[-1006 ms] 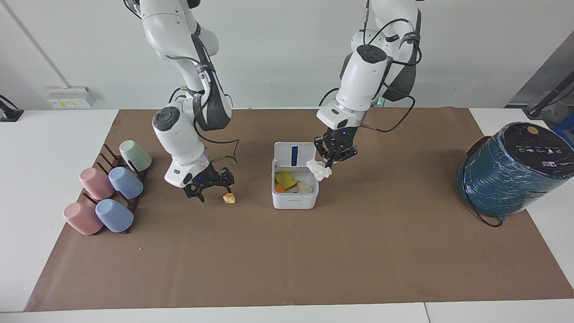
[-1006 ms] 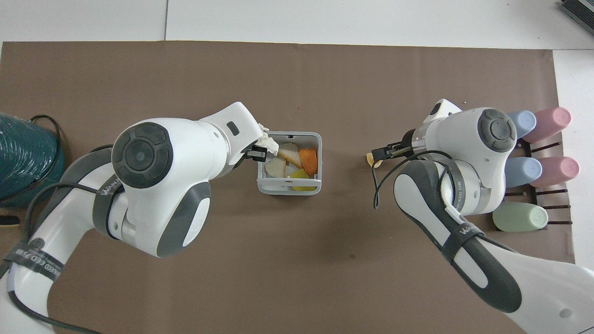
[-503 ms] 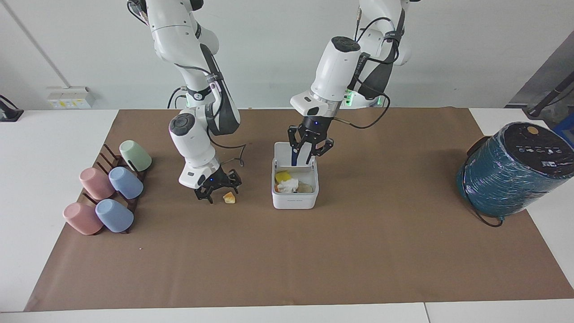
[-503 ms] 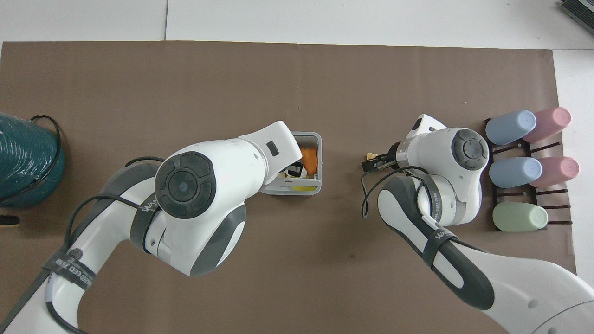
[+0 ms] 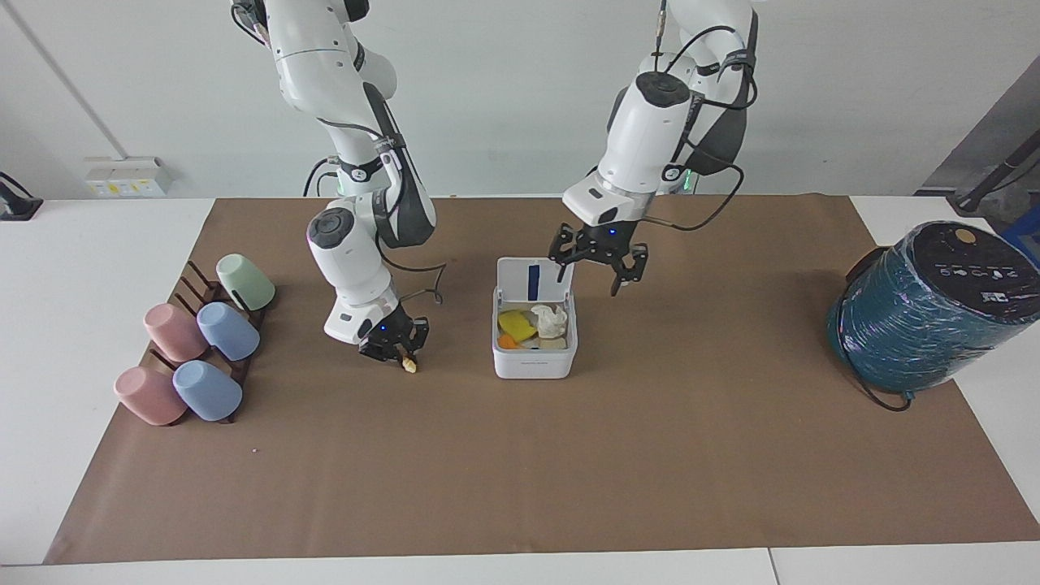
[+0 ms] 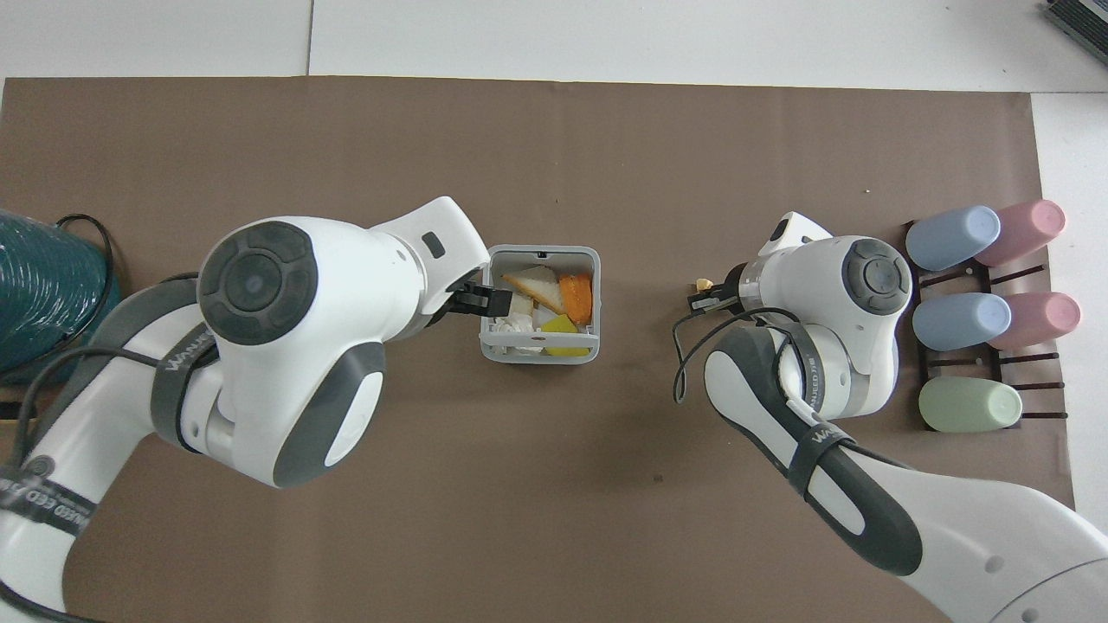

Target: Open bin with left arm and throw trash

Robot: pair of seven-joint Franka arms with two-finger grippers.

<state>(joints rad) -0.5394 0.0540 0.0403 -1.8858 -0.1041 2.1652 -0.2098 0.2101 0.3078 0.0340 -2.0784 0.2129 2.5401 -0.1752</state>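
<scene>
The white bin stands mid-mat with its lid tipped up toward the robots, blue strip showing. Inside lie yellow and orange scraps and a crumpled white paper wad. My left gripper hangs open and empty over the bin's edge toward the left arm's end, beside the lid. Seen from overhead, the left gripper is at the bin's rim. My right gripper is down at the mat beside the bin, toward the right arm's end, shut on a small yellowish lump of trash.
A rack of pastel cups lies at the right arm's end of the brown mat. A big teal wrapped cylinder with a black cable sits at the left arm's end.
The left gripper carried the paper wad over the bin, opened and dropped it in, then drew back beside the lid. The right gripper moved onto the yellowish lump and closed on it.
</scene>
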